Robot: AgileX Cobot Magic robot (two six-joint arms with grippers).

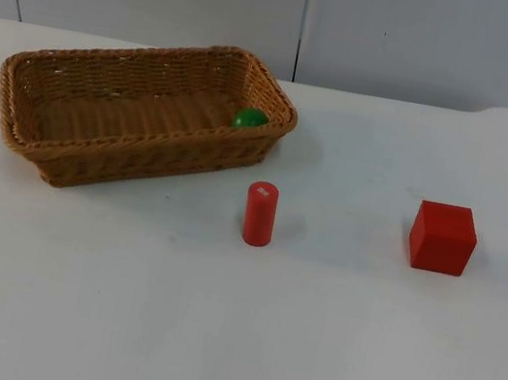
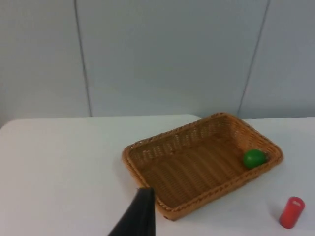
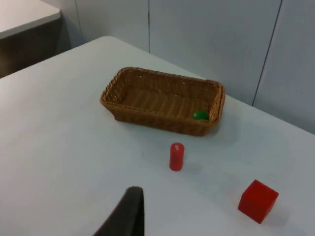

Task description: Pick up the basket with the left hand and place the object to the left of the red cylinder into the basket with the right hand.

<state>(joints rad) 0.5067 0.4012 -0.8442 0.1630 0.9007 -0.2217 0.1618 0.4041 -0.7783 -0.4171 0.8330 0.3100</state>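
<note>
With the green ball (image 1: 250,118) already lying in the basket (image 1: 94,147) on the counter (image 1: 227,343), and both grippers open, both arms should simply hold back.

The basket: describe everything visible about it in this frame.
The basket is a shallow rectangular tray of woven tan wicker with a braided rim and ribbed floor. It stands upright on the white table, set at a slight angle, near the partition wall. A green ball lies inside it in the corner nearest the red cylinder, which stands just in front of that end, apart from it. No gripper touches the basket.
</note>
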